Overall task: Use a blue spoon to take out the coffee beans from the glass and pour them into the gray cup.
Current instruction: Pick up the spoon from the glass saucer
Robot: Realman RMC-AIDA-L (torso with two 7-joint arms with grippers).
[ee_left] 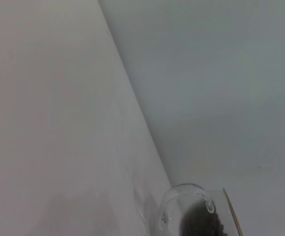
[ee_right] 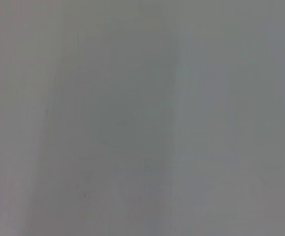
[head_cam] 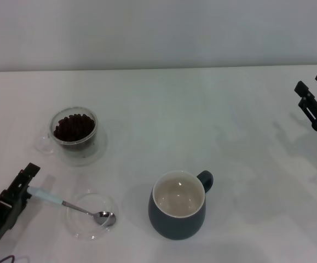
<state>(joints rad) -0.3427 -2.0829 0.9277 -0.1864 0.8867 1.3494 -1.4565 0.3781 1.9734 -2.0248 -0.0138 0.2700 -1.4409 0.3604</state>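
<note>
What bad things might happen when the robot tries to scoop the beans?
The left gripper holds only the very end of the blue spoon, so it might twist or slip. The spoon's bowl rests in the shallow clear dish, which could get dragged or tipped when lifted. The glass is small and full of coffee beans, so beans may spill before reaching the gray cup. The right gripper waits far off.

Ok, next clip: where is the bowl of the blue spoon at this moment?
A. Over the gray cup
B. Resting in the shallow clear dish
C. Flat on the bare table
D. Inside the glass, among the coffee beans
B: in the head view the blue spoon's metal bowl lies in the shallow clear dish, with the left pincer at the handle end; the gray cup holds no beans.
</note>
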